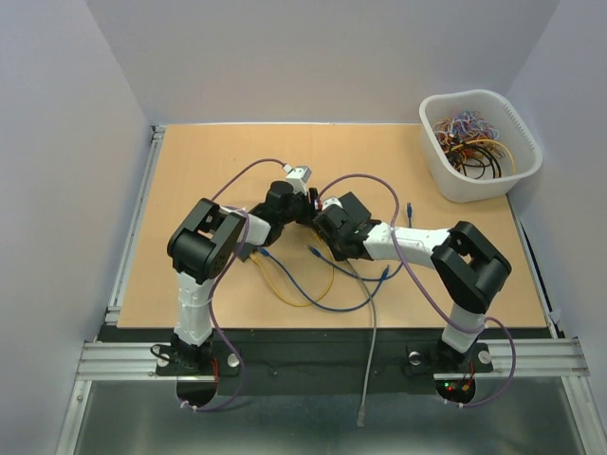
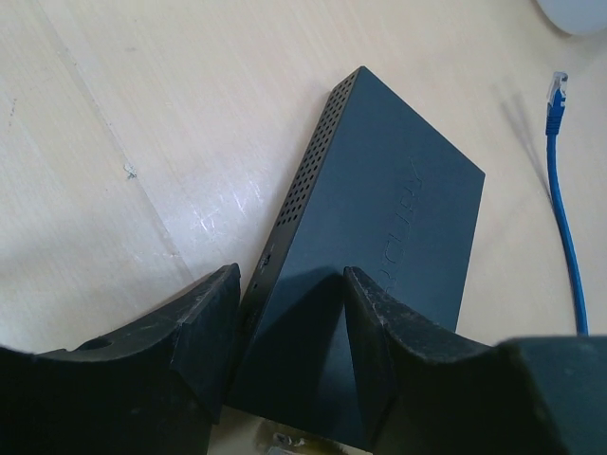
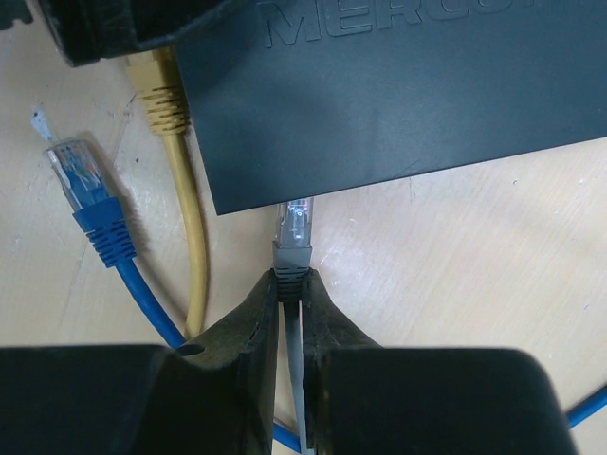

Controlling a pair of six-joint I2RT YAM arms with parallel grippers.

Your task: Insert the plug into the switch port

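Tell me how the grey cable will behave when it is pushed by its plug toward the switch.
The grey plug looks rigid, so pinched at its boot by the right gripper it should push straight. The thin cable behind probably flops and trails.

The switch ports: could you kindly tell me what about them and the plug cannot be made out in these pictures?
- Right wrist: the ports lie under the switch's top edge, so whether the grey plug is inside a port is hidden.
- Top external: the left arm and right arm cover switch and plug.
- Left wrist: the left fingers and the bottom edge cut off the switch's near end; their grip is unclear.
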